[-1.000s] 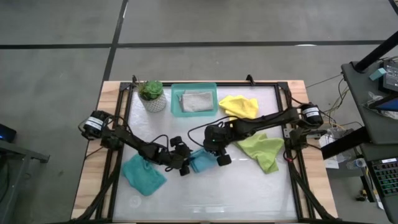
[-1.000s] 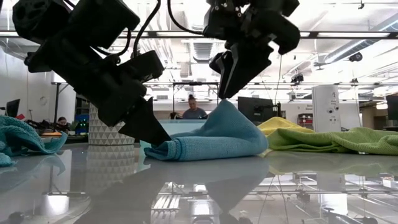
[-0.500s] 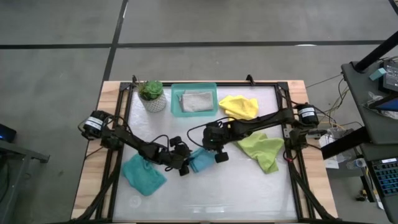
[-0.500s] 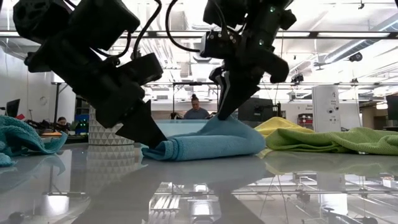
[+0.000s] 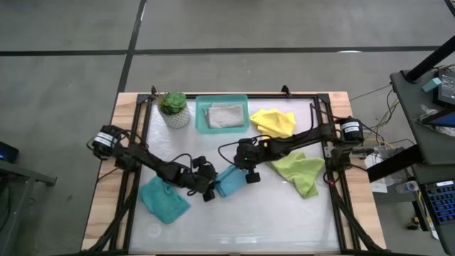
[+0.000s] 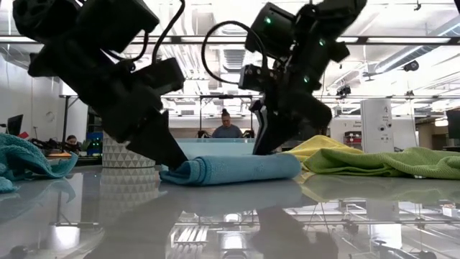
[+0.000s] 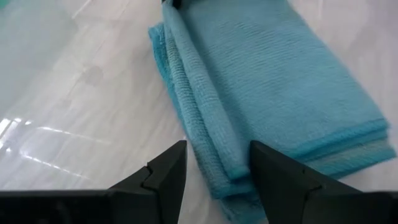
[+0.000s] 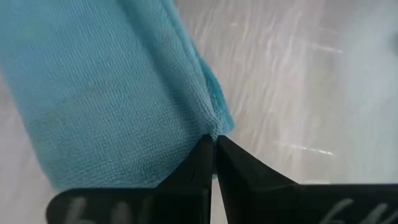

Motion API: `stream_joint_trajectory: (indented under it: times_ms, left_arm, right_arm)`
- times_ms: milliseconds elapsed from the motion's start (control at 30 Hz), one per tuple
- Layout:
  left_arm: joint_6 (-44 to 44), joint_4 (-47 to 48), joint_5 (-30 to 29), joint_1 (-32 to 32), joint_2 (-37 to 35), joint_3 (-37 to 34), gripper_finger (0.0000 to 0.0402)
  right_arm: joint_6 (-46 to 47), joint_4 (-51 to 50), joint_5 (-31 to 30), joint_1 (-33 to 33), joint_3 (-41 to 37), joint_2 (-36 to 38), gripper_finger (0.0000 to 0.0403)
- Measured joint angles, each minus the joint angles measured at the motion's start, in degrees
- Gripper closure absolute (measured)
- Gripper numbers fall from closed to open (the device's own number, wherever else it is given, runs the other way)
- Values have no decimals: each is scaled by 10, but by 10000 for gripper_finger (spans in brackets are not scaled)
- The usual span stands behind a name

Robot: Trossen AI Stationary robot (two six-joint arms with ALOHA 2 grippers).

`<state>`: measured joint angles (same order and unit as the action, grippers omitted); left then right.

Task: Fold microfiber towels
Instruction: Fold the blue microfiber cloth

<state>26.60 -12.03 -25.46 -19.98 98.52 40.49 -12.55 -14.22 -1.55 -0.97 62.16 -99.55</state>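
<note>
On your left a crumpled teal towel (image 5: pixel 164 200) lies near the table's left edge, and just right of it your left gripper (image 5: pixel 207 192) sits with its fingers (image 7: pixel 163 177) spread astride the corner of the folded blue towel (image 5: pixel 229 182), which lies flat at mid-table. Your right gripper (image 5: pixel 250 176) is at that towel's other end, its fingers (image 8: pixel 200 163) pressed together with the tips against the towel's edge; whether they hold any cloth you cannot tell. Further right lie the yellow towel (image 5: pixel 274 121) and lime green towel (image 5: pixel 300 171), with the grey towel (image 5: pixel 225 115) in the teal tray (image 5: pixel 201 117) at the back.
</note>
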Motion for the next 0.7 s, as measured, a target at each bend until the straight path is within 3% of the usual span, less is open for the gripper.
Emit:
stream_joint_trajectory:
  times_ms: [300,700]
  left_arm:
    - [18,6,22,0,-12,0,240]
    - [30,45,13,0,-33,0,240]
  right_arm:
    - [29,45,0,1,-26,0,383]
    - [39,12,0,2,6,16,271]
